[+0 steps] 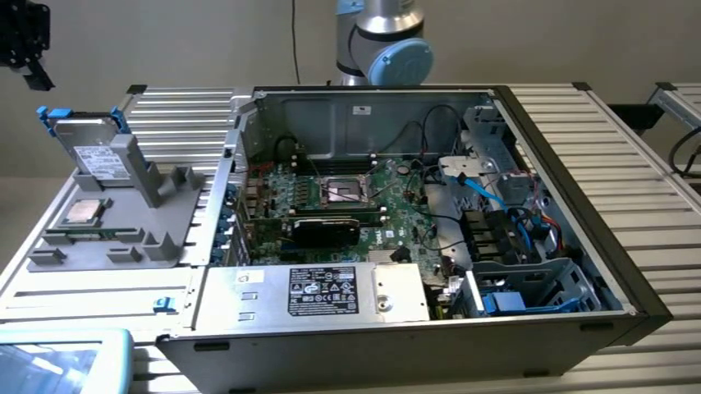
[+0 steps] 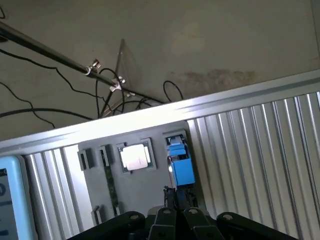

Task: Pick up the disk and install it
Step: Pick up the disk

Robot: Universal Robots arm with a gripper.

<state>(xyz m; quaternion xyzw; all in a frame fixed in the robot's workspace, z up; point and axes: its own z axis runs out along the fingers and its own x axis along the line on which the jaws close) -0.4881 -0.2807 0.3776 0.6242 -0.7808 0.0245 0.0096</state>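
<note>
The disk (image 1: 97,149) stands on edge in a slot of the grey holder (image 1: 110,246), at the exterior view's left, with blue carrier rails around its silver body and white label. From the wrist view it appears edge-on as a blue block (image 2: 181,165) rising out of the holder (image 2: 140,195). My black gripper (image 1: 33,66) hangs high above and to the exterior view's left of the disk, apart from it. In the wrist view its fingers (image 2: 176,200) are pressed together, shut on nothing, just short of the disk's blue rail.
An open computer case (image 1: 570,123) fills the middle, with a motherboard (image 1: 340,197), a silver box with a black label (image 1: 318,291) and a drive cage (image 1: 526,287). A small square chip (image 1: 84,211) lies in the holder. A light-blue-framed screen (image 1: 55,361) sits at the near corner.
</note>
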